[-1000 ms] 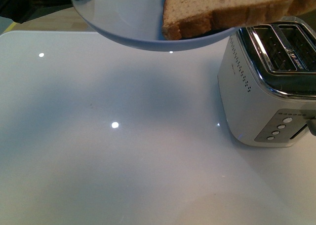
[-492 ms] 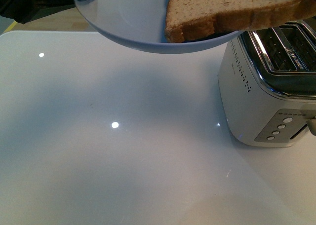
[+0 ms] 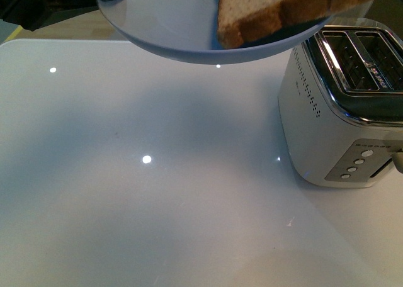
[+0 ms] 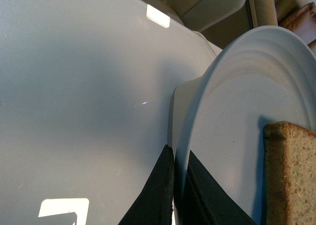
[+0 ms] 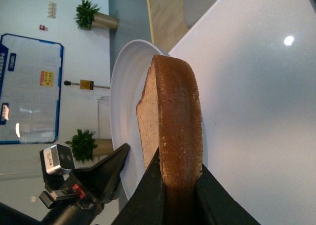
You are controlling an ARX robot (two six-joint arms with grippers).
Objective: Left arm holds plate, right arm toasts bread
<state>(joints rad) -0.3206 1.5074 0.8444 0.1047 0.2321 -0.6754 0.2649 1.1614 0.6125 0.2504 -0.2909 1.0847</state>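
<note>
bread (image 5: 173,121) between right jaws (edge-on), plate (image 4: 247,96) between left jaws

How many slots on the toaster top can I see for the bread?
2. Both are on top of the toaster: one slot on the side nearer the plate, the other slot right beside it, toward the frame's right edge. Anything past that edge is hidden.

Left hand (image 4: 177,158) aloft, pinching plate (image 4: 247,111) rim. Right hand (image 5: 178,163) aloft, clamped across bread (image 5: 173,111) crust.
</note>
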